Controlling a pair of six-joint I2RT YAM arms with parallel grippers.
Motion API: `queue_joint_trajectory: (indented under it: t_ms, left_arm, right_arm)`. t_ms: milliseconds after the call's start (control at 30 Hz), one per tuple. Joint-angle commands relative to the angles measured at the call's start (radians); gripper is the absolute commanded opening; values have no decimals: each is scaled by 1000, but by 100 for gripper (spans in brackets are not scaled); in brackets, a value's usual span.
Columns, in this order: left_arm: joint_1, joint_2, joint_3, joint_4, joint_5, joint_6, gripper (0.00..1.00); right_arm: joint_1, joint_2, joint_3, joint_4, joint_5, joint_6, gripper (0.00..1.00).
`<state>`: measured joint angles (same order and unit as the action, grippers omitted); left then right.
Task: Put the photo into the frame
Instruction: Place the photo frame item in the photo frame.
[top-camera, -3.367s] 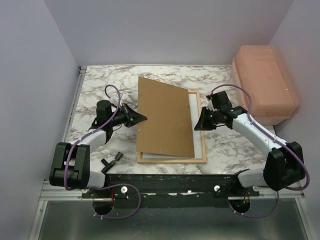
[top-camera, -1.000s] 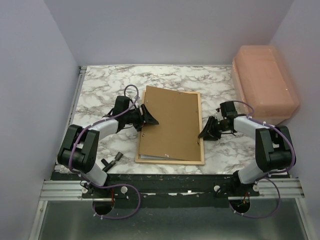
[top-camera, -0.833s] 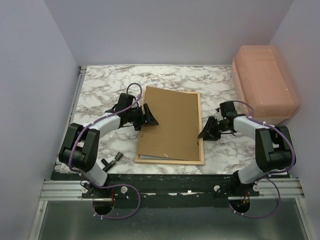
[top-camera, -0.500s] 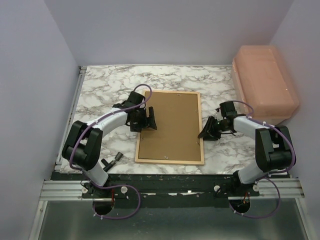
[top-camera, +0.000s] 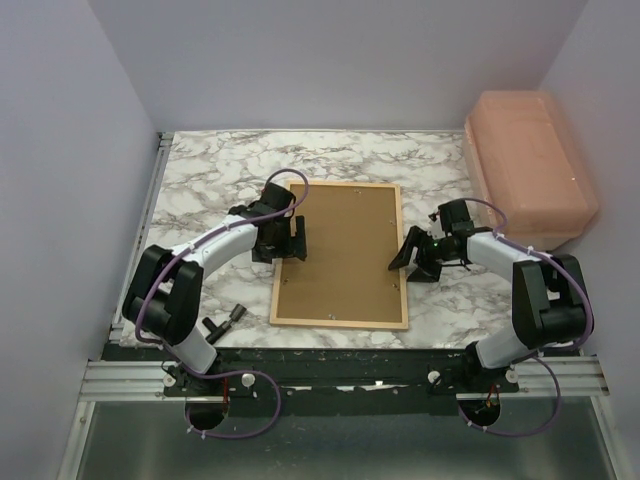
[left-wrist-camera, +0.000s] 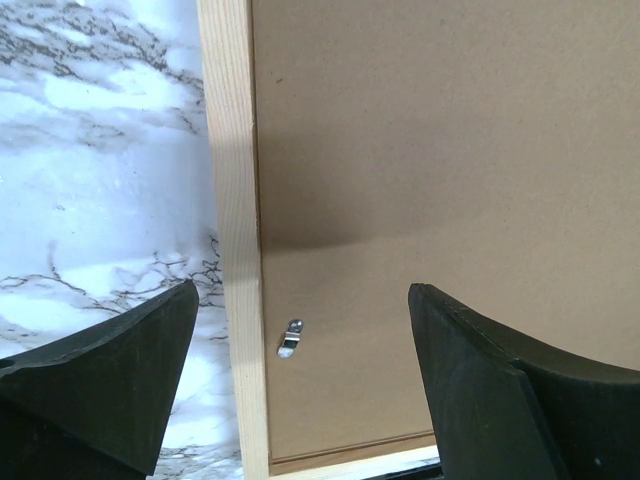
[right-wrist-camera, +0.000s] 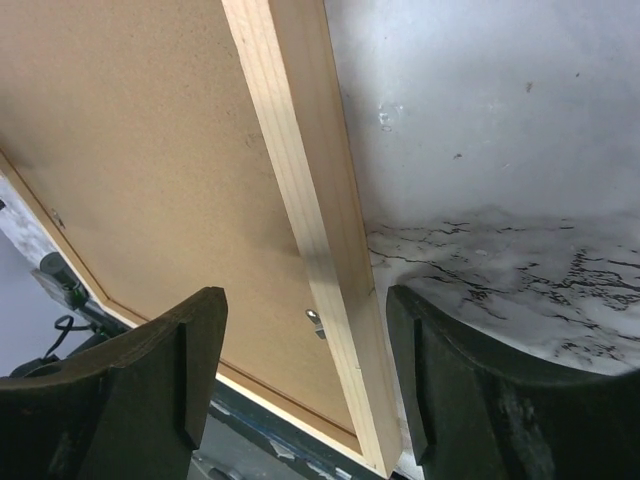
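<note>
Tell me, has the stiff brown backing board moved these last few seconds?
Yes: the backing board, askew over the light wooden frame before, has turned square inside it.

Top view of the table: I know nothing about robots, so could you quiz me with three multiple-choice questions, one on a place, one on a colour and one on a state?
1. Where on the table is the pink box?
A far right side; B near left corner; C middle.
2. What colour is the board lying inside the frame?
A white; B brown; C pink.
3. How does the left gripper stand?
A shut on nothing; B open, astride the frame's left rail; C shut on the board.

Answers:
1 A, it sits at the table's far right edge.
2 B, plain brown board fills the light wooden rim.
3 B, the left wrist view shows the jaws wide apart with the rail between them.
</note>
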<state>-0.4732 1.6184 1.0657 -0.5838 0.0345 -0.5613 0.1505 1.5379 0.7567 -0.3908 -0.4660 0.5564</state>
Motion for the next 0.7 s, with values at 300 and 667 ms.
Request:
queue_joint_trajectory:
  t_ms: [300, 667]
  left_arm:
    - [177, -109, -252, 230, 320, -51, 87]
    - [198, -73, -363, 409, 537, -127, 81]
  right_arm:
    - [3, 11, 4, -14, 25, -43, 80]
    - [7, 66, 70, -57, 48, -68, 80]
